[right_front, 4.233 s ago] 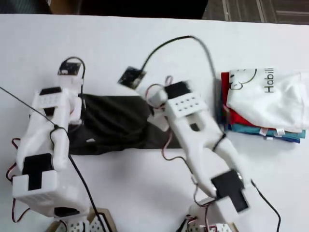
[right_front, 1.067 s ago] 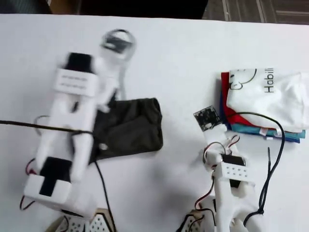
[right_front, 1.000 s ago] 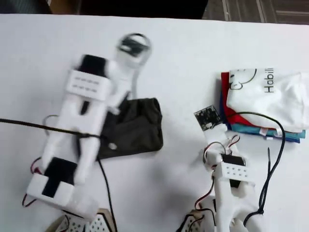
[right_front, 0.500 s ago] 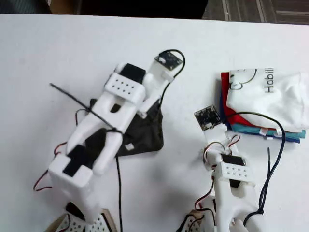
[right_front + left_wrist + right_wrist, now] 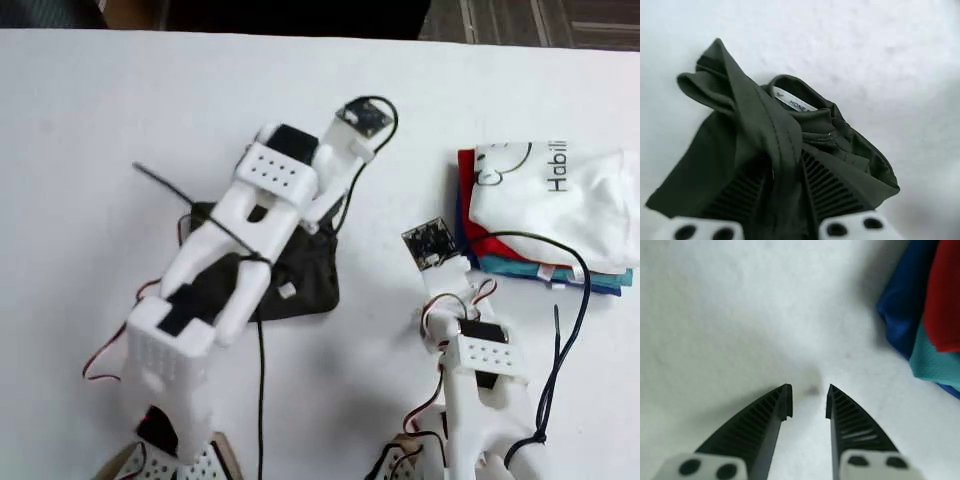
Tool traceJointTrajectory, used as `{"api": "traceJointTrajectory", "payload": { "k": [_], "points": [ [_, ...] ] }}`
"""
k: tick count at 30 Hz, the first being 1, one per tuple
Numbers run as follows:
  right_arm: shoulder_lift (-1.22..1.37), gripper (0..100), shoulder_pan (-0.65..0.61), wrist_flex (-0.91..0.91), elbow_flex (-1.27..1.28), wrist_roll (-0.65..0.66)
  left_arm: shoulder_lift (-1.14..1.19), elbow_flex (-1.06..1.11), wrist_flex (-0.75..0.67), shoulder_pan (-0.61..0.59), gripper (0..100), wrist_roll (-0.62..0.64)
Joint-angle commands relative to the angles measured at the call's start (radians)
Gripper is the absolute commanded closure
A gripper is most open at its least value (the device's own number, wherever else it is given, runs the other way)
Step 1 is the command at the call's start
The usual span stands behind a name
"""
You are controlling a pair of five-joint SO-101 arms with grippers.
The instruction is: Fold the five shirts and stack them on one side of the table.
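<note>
A dark shirt (image 5: pixel 305 278) lies bunched near the middle of the white table (image 5: pixel 120 110), partly under the left arm (image 5: pixel 250 220), which stretches diagonally over it. My left gripper (image 5: pixel 785 167) is shut on a fold of this dark shirt (image 5: pixel 765 125); a collar label (image 5: pixel 792 101) shows beyond the fingers. At the right side sits a stack of folded shirts (image 5: pixel 545 215) with a white one on top. My right gripper (image 5: pixel 808 390) stands open over bare table, nothing between its fingers, close to the stack's blue (image 5: pixel 905 300), red (image 5: pixel 947 295) and teal (image 5: pixel 935 365) edges.
The right arm (image 5: pixel 480 365) is drawn back at the near edge, left of the stack. Cables (image 5: pixel 560 340) loop around both arm bases. Bare table lies at the far side and far left.
The dark shirt went from spread out to a smaller bundle. The left arm swung right across it, pulling fabric toward the stack. The right arm drew back earlier and has since kept still.
</note>
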Motion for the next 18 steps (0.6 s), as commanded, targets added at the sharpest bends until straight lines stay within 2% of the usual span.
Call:
{"api": "traceJointTrajectory", "payload": {
  "k": [1, 6, 8, 12, 15, 18],
  "points": [
    [-0.024, 87.2, 0.010, -0.016, -0.006, -0.008, 0.021, -0.090, 0.015, 0.011, 96, 0.002],
    [-0.024, 87.2, 0.010, -0.016, -0.006, -0.008, 0.021, -0.291, 0.149, -0.012, 76, -0.044],
    [-0.024, 87.2, 0.010, -0.016, -0.006, -0.008, 0.023, -0.421, 0.229, -0.046, 73, -0.071],
    [-0.027, 87.2, 0.010, -0.018, -0.002, -0.008, 0.023, -0.657, 0.321, -0.203, 77, -0.077],
    [-0.028, 87.2, 0.008, -0.018, -0.002, -0.008, 0.023, -0.702, 0.321, -0.373, 81, -0.072],
    [-0.022, 88.3, -0.012, -0.004, -0.038, -0.003, 0.023, -0.661, 0.321, -0.535, 96, -0.072]
  ]
}}
